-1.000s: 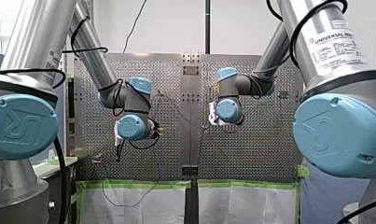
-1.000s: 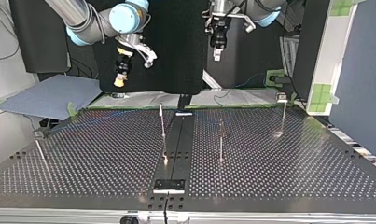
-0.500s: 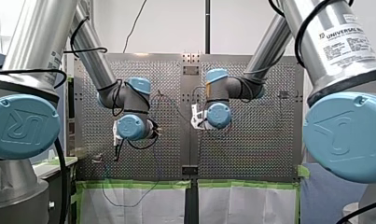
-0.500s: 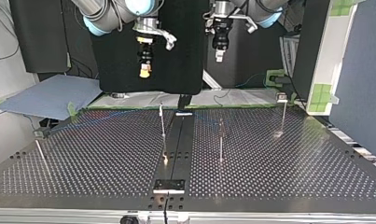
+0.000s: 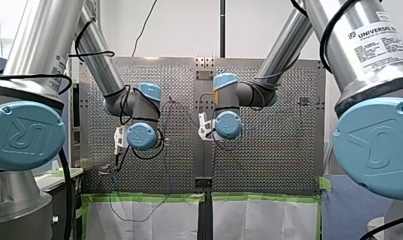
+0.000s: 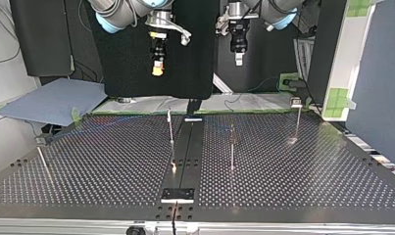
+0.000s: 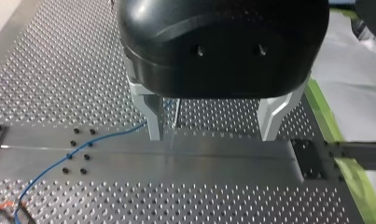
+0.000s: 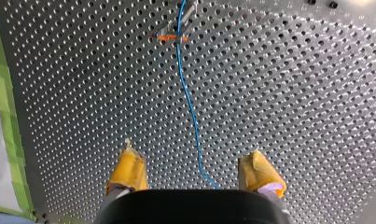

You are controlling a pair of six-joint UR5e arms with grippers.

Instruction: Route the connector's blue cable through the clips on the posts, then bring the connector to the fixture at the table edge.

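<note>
Right pincer (image 8: 191, 164) newly over blue cable (image 8: 187, 97)

My left gripper (image 7: 212, 135) hangs high and points straight down, its fingers spread wide. My right gripper (image 8: 193, 173) hangs to its right, also pointing down, yellow pads (image 8: 128, 170) well apart.

The perforated table (image 6: 303, 176) is filling the lower half of the top view, with a smooth dark strip (image 6: 186, 147) running up its middle. Thin posts are standing on it: the left post (image 6: 170, 128) just beside the strip, the middle post (image 6: 232, 147) right of it, the right post (image 6: 297, 120) toward the upper right, and the tilted post (image 6: 42, 159) leaning at far left. A blue cable (image 8: 188, 93) is lying across the holes.
</note>
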